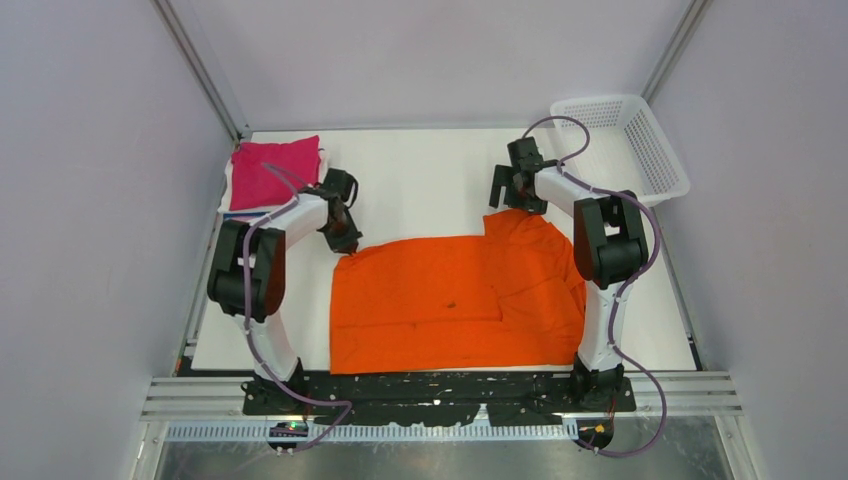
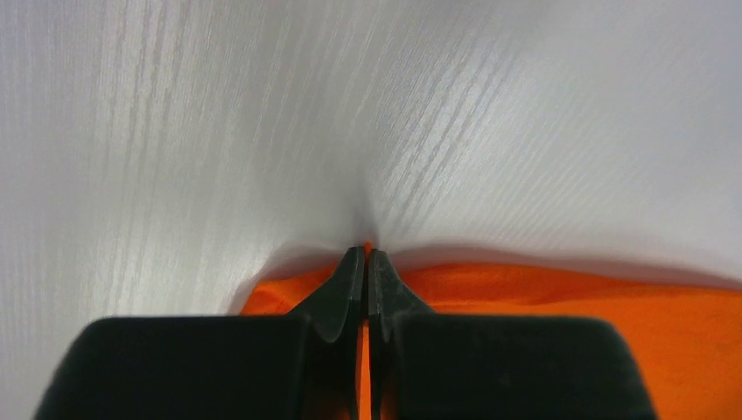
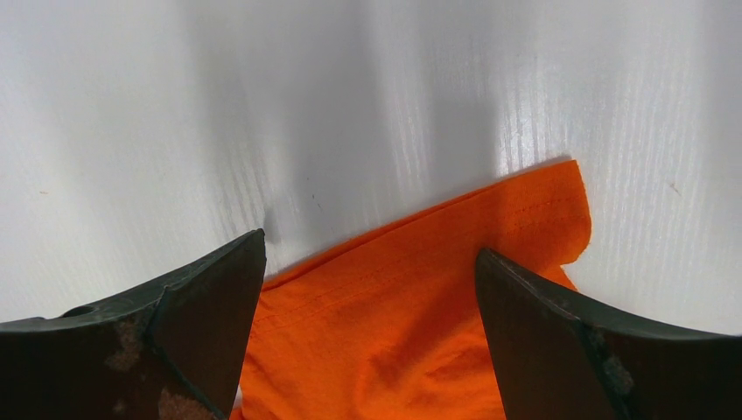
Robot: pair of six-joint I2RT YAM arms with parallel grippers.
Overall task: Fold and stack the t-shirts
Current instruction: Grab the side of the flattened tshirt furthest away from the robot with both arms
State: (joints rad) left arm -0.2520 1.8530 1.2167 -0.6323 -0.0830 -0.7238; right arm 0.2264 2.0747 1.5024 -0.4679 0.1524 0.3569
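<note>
The bright orange t-shirt [image 1: 455, 300] lies spread on the white table in front of the arms, partly folded. My left gripper [image 1: 348, 247] is shut on its far left corner; the left wrist view shows orange cloth [image 2: 560, 293] pinched between the closed fingertips [image 2: 366, 255]. My right gripper [image 1: 515, 200] hangs open just above the shirt's far right corner, its fingers [image 3: 210, 289] either side of the hem [image 3: 420, 289]. A folded magenta-pink t-shirt [image 1: 275, 172] lies at the far left on a white one [image 1: 226, 190].
A white plastic lattice basket [image 1: 625, 145] stands at the far right corner. Grey walls and metal frame posts close in the table [image 1: 420, 175] on three sides. The arm bases sit on a black rail [image 1: 440, 385] at the near edge.
</note>
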